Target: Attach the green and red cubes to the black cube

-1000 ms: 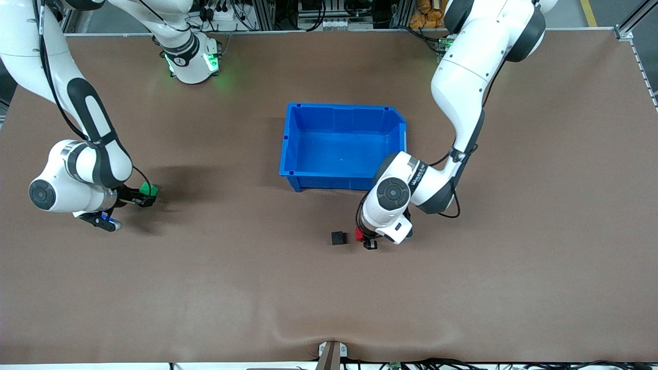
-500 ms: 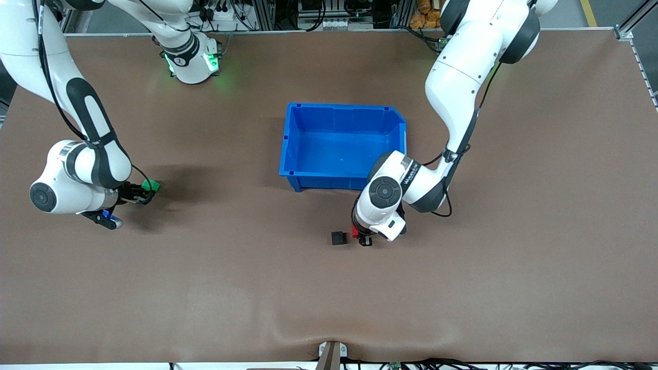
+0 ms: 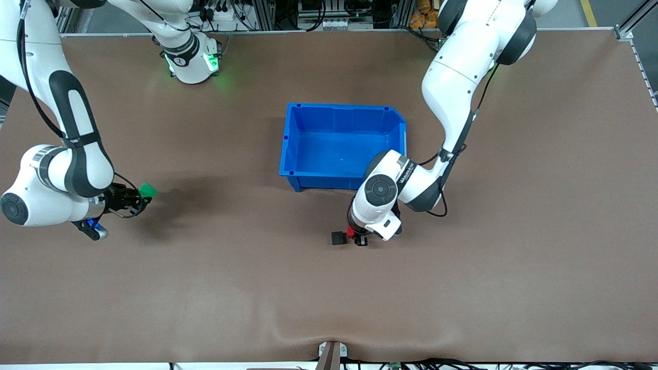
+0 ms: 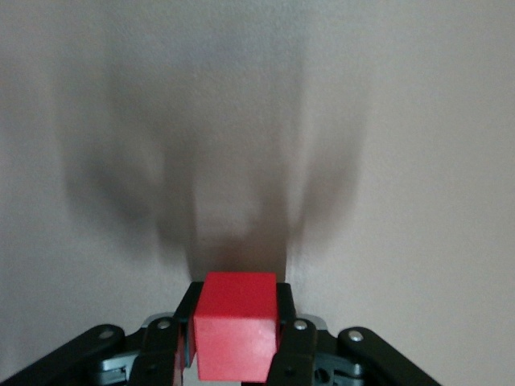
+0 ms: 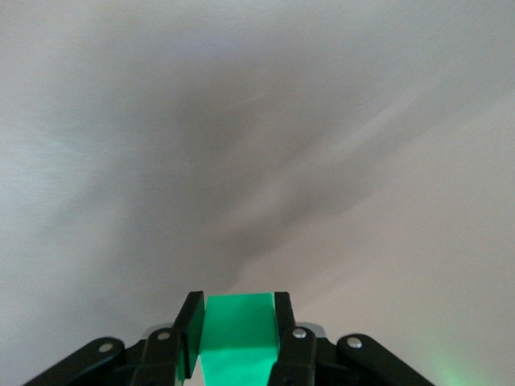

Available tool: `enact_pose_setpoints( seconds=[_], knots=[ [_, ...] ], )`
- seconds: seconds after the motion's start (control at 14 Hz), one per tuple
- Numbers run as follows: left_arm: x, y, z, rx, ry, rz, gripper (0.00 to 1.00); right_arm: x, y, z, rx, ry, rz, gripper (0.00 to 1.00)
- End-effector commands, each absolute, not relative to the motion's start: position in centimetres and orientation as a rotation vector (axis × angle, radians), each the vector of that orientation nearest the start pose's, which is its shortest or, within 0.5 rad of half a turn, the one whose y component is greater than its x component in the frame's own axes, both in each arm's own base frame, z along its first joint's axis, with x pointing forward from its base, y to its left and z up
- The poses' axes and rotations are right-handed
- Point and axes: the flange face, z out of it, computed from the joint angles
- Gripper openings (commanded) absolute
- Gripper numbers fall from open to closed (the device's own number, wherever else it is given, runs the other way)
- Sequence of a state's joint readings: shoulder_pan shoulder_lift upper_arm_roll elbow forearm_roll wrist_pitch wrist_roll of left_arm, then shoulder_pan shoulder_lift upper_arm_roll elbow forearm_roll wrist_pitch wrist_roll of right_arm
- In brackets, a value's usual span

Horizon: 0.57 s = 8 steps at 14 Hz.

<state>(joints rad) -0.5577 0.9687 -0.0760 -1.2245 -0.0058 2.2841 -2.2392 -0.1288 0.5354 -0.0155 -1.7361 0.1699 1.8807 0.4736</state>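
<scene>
**Red cube at the black cube's side**

The left gripper (image 3: 360, 237), jaws clenched on the red cube (image 3: 350, 232), holds it just beside the black cube (image 3: 337, 238) near the blue bin (image 3: 288, 149). The right gripper (image 3: 138, 195) grips the green cube (image 3: 148, 190), well apart toward the right arm's end of the surface (image 3: 462, 288).

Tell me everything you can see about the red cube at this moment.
The red cube is small, plain and bright red, with flat matte faces and sharp edges. The left gripper is shut on it, one black finger on each side. In the front view it sits right beside the black cube, toward the left arm's end; whether they touch cannot be told.
</scene>
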Motion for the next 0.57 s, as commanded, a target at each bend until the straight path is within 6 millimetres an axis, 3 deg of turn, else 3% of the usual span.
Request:
enact_pose_setpoints(
  seconds=[0.0, 0.21, 0.5],
  knots=[
    [63.5, -44.8, 19.6, 2.002, 2.197, -0.063, 0.0, 63.2, -4.3, 26.8, -2.744, 1.179, 0.616, 0.0],
    [63.6, -44.9, 19.1, 1.989, 2.189, -0.06, 0.0, 64.6, -1.6, 28.0, -2.712, 1.275, 0.597, 0.0],
    [63.6, -44.9, 19.0, 1.999, 2.181, -0.057, 0.0, 65.7, -0.2, 28.2, -2.625, 1.3, 0.6, 0.0]
  ],
)
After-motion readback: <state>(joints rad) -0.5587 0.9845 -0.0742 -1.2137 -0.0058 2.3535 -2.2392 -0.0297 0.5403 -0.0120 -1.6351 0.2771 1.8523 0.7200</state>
